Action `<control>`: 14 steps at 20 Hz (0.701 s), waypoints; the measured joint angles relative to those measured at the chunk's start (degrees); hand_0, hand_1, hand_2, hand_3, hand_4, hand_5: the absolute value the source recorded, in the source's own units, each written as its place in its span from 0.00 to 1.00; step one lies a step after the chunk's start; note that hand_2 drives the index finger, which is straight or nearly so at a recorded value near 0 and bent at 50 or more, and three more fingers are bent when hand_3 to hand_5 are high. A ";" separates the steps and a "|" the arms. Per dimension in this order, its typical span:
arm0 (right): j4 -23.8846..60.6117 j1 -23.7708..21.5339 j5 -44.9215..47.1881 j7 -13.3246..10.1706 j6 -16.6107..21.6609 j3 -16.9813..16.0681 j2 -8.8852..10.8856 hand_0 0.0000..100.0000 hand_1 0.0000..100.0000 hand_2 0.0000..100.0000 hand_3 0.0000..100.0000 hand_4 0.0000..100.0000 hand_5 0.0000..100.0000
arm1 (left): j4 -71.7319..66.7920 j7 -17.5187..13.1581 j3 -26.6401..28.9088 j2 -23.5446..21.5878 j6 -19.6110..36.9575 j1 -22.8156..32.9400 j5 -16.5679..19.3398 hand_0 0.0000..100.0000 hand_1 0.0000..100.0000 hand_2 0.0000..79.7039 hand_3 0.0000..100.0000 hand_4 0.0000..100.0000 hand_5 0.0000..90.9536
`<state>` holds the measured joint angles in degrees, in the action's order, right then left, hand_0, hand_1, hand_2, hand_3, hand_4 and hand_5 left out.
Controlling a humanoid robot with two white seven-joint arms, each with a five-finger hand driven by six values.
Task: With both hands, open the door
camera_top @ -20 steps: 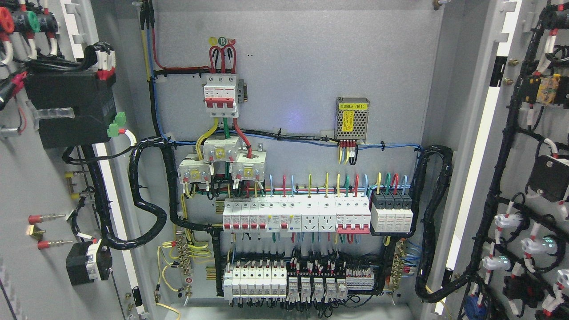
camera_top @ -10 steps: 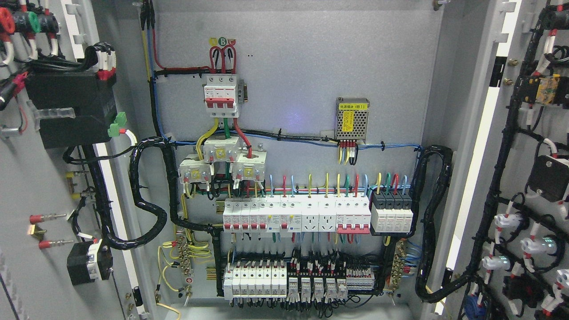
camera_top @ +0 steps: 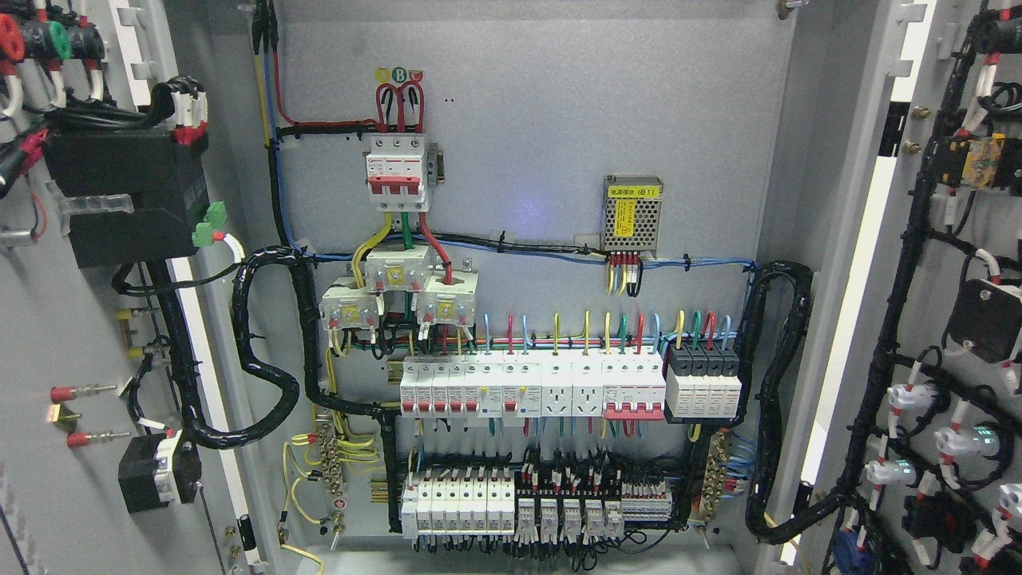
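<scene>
While both cabinet doors, the left door (camera_top: pixel 80 335) and the right door (camera_top: pixel 942 263), are standing swung wide beside the wired panel (camera_top: pixel 527 160), I am seeing neither hand, so I cannot tell their state or which is nearer.

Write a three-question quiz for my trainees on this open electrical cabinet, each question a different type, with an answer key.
1. True or false: both cabinet doors, the left door and the right door, stand open.
2. Multiple choice: the small perforated metal power supply sits A) above and right of the long breaker row, B) below it, C) on the left door.
3. Fill in: the red-handled main breaker has ___ wires looping into its top.

Key: 1 true; 2 A; 3 red.
</scene>
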<state>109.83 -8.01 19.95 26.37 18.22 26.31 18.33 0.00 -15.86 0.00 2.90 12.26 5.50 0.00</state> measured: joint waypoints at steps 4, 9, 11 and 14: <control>0.65 -2.05 -0.10 0.00 0.06 -1.03 0.88 0.39 0.00 0.00 0.00 0.00 0.00 | 0.00 0.01 0.00 0.00 0.00 0.00 0.00 0.00 0.00 0.00 0.00 0.00 0.00; 1.19 -4.02 -0.14 0.00 0.62 -2.00 1.51 0.39 0.00 0.00 0.00 0.00 0.00 | 0.00 -0.02 0.00 0.00 0.00 0.00 0.00 0.00 0.00 0.00 0.00 0.00 0.00; 1.35 -4.81 -0.15 0.00 1.91 -2.33 1.70 0.39 0.00 0.00 0.00 0.00 0.00 | 0.00 -5.72 0.00 0.00 0.07 -0.01 0.00 0.00 0.00 0.00 0.00 0.00 0.00; 1.55 -5.96 -0.16 0.00 4.92 -2.93 1.99 0.39 0.00 0.00 0.00 0.00 0.00 | 0.00 -13.95 0.00 -0.05 0.09 -0.27 0.00 0.00 0.00 0.00 0.00 0.00 0.00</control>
<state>111.38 -13.97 19.79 26.37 23.15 23.37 20.32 0.00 -29.81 0.00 2.85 12.35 5.23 0.00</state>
